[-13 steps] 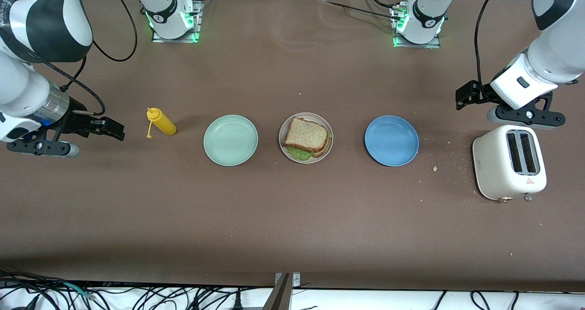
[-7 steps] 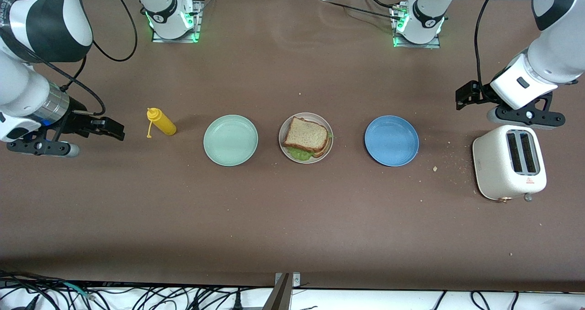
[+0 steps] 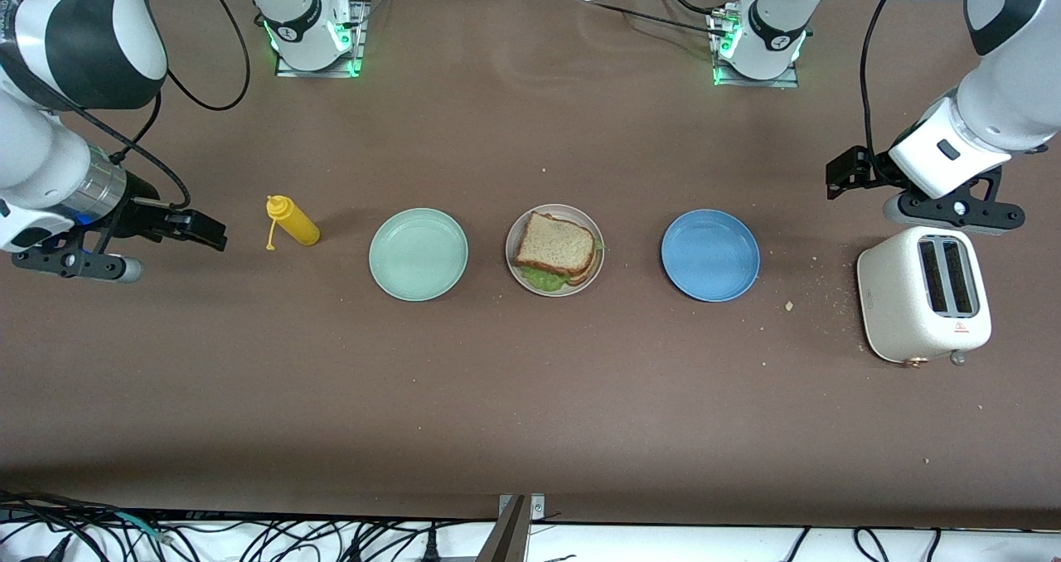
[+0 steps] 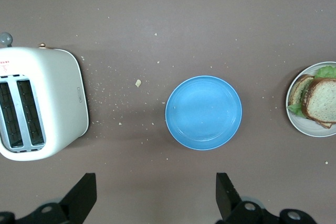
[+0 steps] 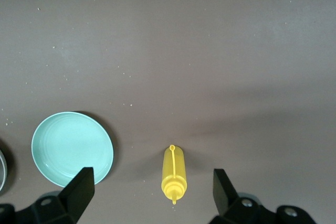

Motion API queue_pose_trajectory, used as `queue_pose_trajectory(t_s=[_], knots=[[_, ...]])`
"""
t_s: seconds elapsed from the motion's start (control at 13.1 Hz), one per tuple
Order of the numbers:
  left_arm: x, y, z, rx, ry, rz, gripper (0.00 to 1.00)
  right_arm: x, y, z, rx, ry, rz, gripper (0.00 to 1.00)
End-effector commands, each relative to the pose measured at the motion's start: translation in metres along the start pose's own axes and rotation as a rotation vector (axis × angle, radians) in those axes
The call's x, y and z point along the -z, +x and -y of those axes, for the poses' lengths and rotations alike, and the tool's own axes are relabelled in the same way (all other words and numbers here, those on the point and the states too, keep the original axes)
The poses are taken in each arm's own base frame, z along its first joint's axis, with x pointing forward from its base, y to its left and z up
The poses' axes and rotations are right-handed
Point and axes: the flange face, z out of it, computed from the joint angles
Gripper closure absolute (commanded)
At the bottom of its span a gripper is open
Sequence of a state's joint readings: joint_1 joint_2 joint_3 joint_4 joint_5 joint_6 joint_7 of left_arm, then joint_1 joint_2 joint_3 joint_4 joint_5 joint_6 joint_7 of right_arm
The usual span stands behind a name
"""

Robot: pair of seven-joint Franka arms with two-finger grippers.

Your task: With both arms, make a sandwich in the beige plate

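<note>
Two toast slices with lettuce between — the sandwich (image 3: 557, 249) — sit stacked on the beige plate (image 3: 516, 270) at mid-counter, the job apparently done, while the left gripper (image 4: 156, 196) and right gripper (image 5: 153, 192) hang at the ends, fingers open and empty.

White arms (image 3: 995, 106) with black joint bands, black cables, green-lit bases, black tools.
</note>
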State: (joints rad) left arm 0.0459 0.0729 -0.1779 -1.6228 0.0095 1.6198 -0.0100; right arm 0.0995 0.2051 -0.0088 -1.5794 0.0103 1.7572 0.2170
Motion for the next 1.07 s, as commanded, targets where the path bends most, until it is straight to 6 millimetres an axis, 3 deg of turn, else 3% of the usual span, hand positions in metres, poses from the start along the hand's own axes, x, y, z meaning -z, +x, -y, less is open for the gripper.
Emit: queue_pose_trajectory(t_s=[0.0,0.77,1.0], knots=[[0.001,-0.003,-0.001,0.005,-0.024,-0.002,0.0,0.009,-0.005,-0.003,0.053,-0.006,0.002,0.0],[0.002,-0.003,-0.006,0.001,-0.026,-0.003,0.0,0.012,-0.006,0.003,0.064,-0.004,0.001,0.0],[0.002,-0.003,-0.005,0.001,-0.026,-0.002,0.0,0.021,-0.003,0.004,0.065,-0.002,-0.012,0.0]])
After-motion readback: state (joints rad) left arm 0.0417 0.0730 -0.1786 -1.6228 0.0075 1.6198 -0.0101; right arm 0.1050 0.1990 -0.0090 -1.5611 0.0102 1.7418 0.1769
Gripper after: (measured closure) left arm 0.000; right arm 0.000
